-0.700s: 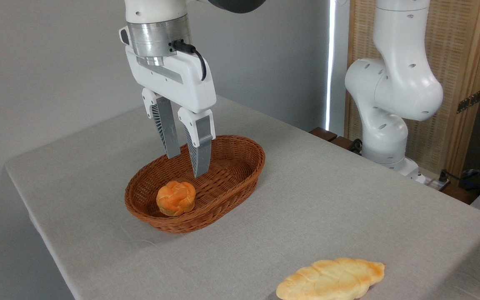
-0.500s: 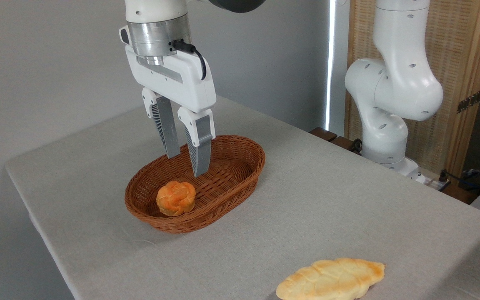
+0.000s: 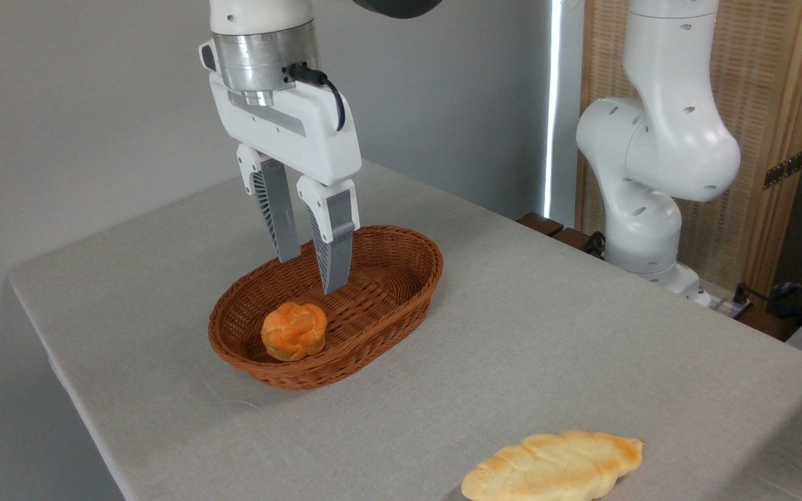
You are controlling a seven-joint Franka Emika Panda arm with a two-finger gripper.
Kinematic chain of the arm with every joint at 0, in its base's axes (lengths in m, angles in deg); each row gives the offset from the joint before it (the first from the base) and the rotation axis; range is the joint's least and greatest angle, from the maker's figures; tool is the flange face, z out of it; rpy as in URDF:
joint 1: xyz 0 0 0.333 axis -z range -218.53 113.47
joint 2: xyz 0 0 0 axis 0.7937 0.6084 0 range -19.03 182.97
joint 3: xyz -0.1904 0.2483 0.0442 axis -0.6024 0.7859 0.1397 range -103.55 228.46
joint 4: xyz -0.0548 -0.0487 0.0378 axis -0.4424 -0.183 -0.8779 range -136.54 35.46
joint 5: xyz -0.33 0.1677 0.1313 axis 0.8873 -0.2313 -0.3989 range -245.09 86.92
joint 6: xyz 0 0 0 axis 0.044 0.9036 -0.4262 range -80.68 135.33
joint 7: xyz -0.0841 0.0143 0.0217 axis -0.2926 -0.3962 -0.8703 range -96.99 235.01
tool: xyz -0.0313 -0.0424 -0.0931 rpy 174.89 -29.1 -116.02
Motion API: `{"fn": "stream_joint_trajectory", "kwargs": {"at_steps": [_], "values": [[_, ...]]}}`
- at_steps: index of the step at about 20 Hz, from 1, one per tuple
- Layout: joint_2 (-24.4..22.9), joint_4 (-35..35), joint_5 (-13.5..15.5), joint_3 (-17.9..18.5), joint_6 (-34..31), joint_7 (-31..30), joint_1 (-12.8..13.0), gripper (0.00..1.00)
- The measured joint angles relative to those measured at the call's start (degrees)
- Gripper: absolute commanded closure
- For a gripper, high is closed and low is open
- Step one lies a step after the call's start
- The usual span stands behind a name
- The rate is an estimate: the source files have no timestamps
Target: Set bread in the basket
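Tool (image 3: 308, 273) first: I have it hanging over the middle of the basket (image 3: 401, 298), empty, its two grey fingers (image 3: 335, 243) fully apart and their tips well above the woven rim. A small orange bun (image 3: 294, 331) already lies in the near-left end of the basket. The bread (image 3: 553, 466) I want lies flat on the surface (image 3: 547, 334) at the near right, well apart from the basket and close to the bottom edge of my view, so part of it may be cut off from me. My worries from here are these. If I sink low before I swing right, a finger could catch the flared rim and drag or tip the basket. The tool is already at its widest for straddling the loaf; it cannot open any further. The loaf looks long and flat, so a pinch near one pointed end could let it droop or slip, and a careless drop could land it on the bun or the rim.
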Motion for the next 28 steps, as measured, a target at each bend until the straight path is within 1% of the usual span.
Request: {"fn": "stream_joint_trajectory", "kwargs": {"at_steps": [2,6,11,14,16,18,19,20,22,24,27,28], "values": [[-0.2,0.0,0.0,0.7,0.0,0.7,0.0,0.0],[-1.1,-1.1,0.0,4.3,0.3,6.2,-0.1,0.0],[-4.1,-10.0,-0.1,9.6,8.1,16.4,-0.4,0.0],[-4.8,-13.7,-1.0,12.6,9.3,24.0,-0.6,0.0],[-4.9,-15.6,-1.3,14.7,9.6,27.3,-0.8,0.0],[-5.1,-17.5,-1.3,16.4,11.5,30.2,-1.0,0.0],[-5.1,-18.5,-1.4,16.8,12.7,31.4,-1.0,0.0],[-5.1,-19.8,-2.1,17.0,13.9,32.4,-1.1,0.0],[-5.1,-22.2,-4.7,17.3,16.4,32.6,-1.1,0.0],[-5.1,-24.6,-6.5,17.8,19.8,32.6,-1.1,0.0],[-5.1,-26.5,-6.9,19.3,23.5,33.3,-1.0,0.0],[-5.1,-26.8,-6.9,19.9,24.2,34.6,-1.1,0.0]]}}
